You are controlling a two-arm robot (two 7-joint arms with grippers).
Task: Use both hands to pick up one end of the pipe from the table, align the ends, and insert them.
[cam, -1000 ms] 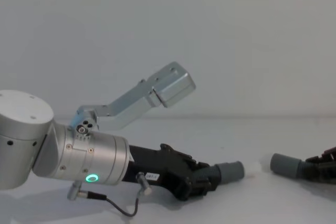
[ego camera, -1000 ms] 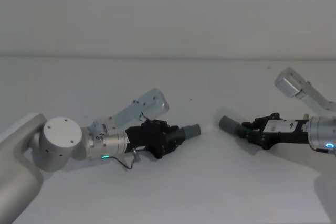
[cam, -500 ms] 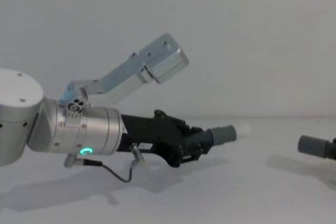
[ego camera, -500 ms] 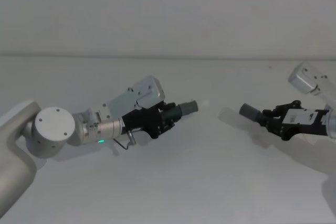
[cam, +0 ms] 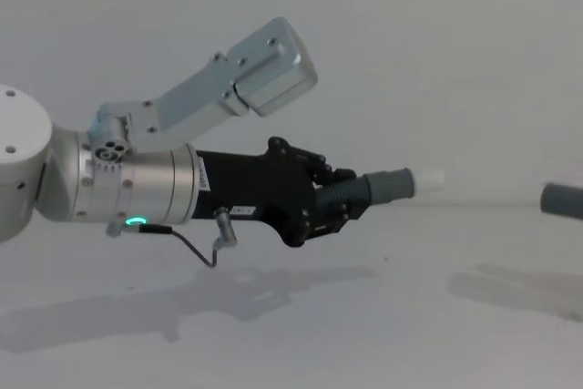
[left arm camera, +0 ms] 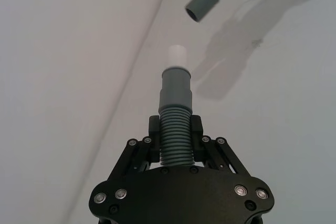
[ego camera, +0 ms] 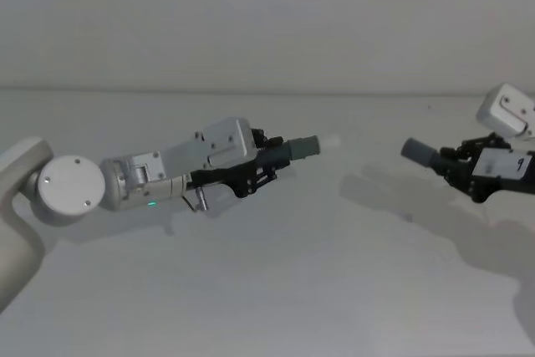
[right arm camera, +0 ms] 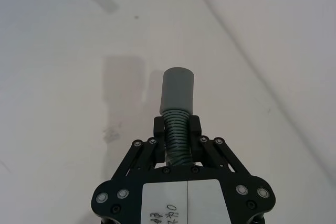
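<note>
Head view has the left claw point(ego camera: 266, 165) pinching the ribs of the pipe point(left arm camera: 176, 135) just behind the white-tipped cuff point(ego camera: 306, 146), and the right claw point(ego camera: 461, 165) pinching behind the plain cuff point(ego camera: 415, 152) at the right. Both cuffs hang above the bench point(ego camera: 267, 290), well apart. To mate them well, I'd first bring both axes onto one line (they look skewed), then close in straight and slowly, without twisting.
</note>
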